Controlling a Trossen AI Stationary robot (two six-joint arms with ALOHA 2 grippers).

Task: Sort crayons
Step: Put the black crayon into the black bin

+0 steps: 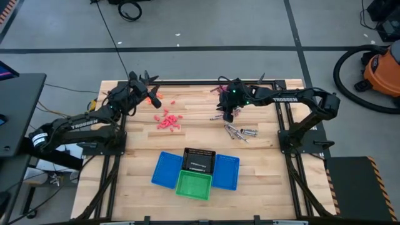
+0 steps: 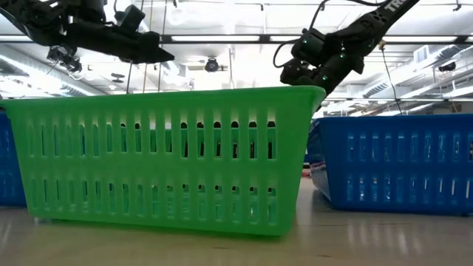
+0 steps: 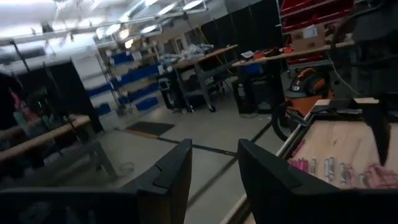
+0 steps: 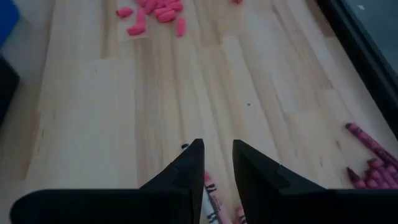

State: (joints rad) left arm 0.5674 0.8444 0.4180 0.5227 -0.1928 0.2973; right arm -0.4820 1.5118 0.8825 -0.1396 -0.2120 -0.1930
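Observation:
Loose crayons lie on the wooden table: a pink heap (image 1: 169, 120) in the middle, silvery-grey ones (image 1: 240, 132) to its right, and maroon ones (image 4: 373, 158) near the far edge. My right gripper (image 4: 217, 163) hovers open over the table beside the grey crayons, slanting down. A paper-wrapped crayon (image 4: 211, 198) lies on the wood under its fingers, which touch nothing. My left gripper (image 3: 214, 149) is open and empty, raised near the far left of the table (image 1: 149, 94), pointing level out past the far edge.
Several mesh baskets stand together at the near middle: two blue ones (image 1: 165, 170) (image 1: 226, 173), a black one (image 1: 200, 160) and a green one (image 1: 194, 185). The green basket (image 2: 170, 159) fills the low view. Bare wood lies between the baskets and the crayons.

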